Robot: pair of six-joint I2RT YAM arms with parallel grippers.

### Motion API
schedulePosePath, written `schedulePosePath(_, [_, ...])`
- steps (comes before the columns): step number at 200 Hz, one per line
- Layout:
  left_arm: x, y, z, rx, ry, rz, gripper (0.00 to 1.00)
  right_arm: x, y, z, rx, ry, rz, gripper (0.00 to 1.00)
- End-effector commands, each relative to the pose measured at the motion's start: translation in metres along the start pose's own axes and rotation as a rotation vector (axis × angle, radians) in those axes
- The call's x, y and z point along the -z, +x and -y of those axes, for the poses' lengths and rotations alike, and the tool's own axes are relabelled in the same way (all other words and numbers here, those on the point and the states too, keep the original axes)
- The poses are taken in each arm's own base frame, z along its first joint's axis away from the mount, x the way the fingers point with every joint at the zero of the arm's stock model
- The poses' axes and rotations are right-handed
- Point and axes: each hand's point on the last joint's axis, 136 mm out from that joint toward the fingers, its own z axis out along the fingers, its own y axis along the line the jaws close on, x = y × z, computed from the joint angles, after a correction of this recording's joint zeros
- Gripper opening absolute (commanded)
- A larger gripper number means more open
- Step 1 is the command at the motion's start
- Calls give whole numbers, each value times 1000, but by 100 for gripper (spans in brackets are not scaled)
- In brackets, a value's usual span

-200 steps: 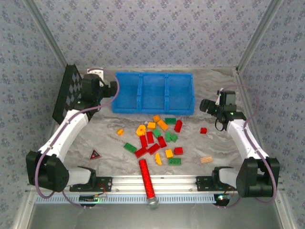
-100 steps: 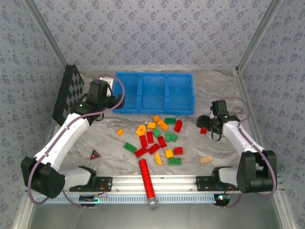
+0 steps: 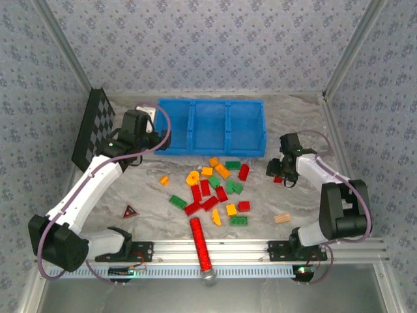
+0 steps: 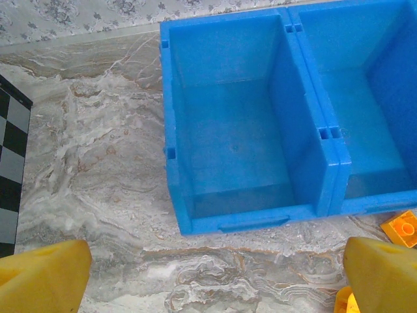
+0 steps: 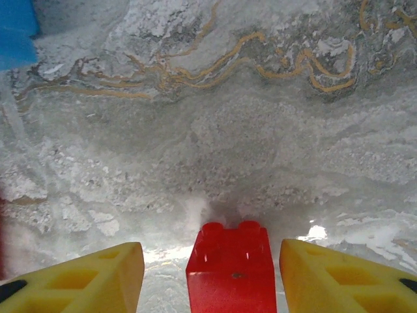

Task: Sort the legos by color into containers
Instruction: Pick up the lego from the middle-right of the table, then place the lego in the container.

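Note:
The blue bin [image 3: 210, 127] stands at the back of the table with its three compartments bare; its left compartment [image 4: 234, 130] lies just ahead of my left gripper. A loose pile of red, green and yellow-orange legos [image 3: 215, 189] is spread in front of the bin. My left gripper [image 3: 155, 139] [image 4: 215, 283] hovers over the marble by the bin's left front corner, open and holding nothing. A lone red brick [image 3: 278, 178] [image 5: 231, 267] lies to the right of the pile. My right gripper [image 3: 280, 171] [image 5: 212, 254] is low around it, open, with a gap on each side of the brick.
A black checkered board [image 3: 91, 127] leans at the far left. A long red cylinder [image 3: 201, 244] lies near the front rail, a tan ridged block [image 3: 281, 218] to its right, a small red triangle [image 3: 130, 210] at front left. An orange brick [image 4: 401, 228] sits by the bin's front.
My right gripper came down and leftward until its fingers straddle the lone red brick. My left gripper shifted right toward the bin's front corner a second ago, then held still.

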Motion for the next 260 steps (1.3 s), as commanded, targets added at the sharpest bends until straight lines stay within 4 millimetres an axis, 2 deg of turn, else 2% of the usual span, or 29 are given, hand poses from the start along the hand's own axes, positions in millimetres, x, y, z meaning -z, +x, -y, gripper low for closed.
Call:
schedulePosePath(1, [6,0,1,4,9,6,99,0,1,2,9,40,-35,55])
schedulePosePath(48, [4,2,1,3,6,-3,99,-5,13,6,27,87,-109,46])
schedulePosePath(102, [6,2,0,-1,3,-4,99,-7,18,4,52,98,-146,33])
schedulePosePath(118, [8,1,-1,-4,-2,-1,99,-1,15,0,74,94,-132,31])
schedulePosePath(132, [11,-1,-2,-3,-4,8,99,13,4,-6,94,83,-87,29])
schedulePosePath(149, [16,-2,-2,0,2,14,99,40,-16,-18,140,61,-6,28])
schedulePosePath(182, [25,-6,-2,2,10,28,99,100,-68,-67,278,-36,244,29])
schedulePosePath(190, [27,-6,-3,2,8,30,99,109,-79,-79,314,-55,301,29])
schedulePosePath(199, [28,-6,-4,1,5,31,99,111,-85,-88,355,-61,331,29])
schedulePosePath(202, [29,-6,-4,1,4,32,99,121,-94,-96,371,-75,370,29])
schedulePosePath(210, [30,-6,-5,1,4,33,99,127,-103,-110,425,-83,420,29])
schedulePosePath(232, [30,-3,-5,2,3,24,99,121,-121,-138,543,-66,487,29])
schedulePosePath(260, [31,0,-4,5,9,11,99,92,-135,-159,616,-54,448,29])
